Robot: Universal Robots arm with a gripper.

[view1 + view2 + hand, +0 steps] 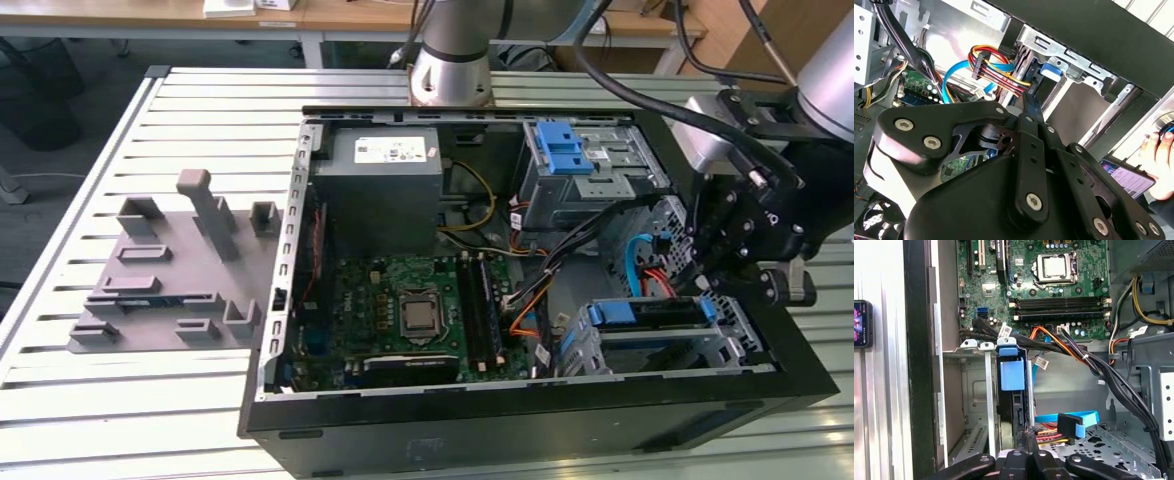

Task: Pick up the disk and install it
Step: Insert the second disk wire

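The open computer case (534, 420) lies on a slatted table (80, 400), its motherboard (407, 320) exposed. In the exterior view the disk (650, 313) sits in the lower drive bay, at the exterior view's right. The first wrist view shows its blue caddy edge-on, the gripper (1026, 437) pinched together at its near edge. The second wrist view adds one hand (1162, 150) beside a phone (1126, 176).
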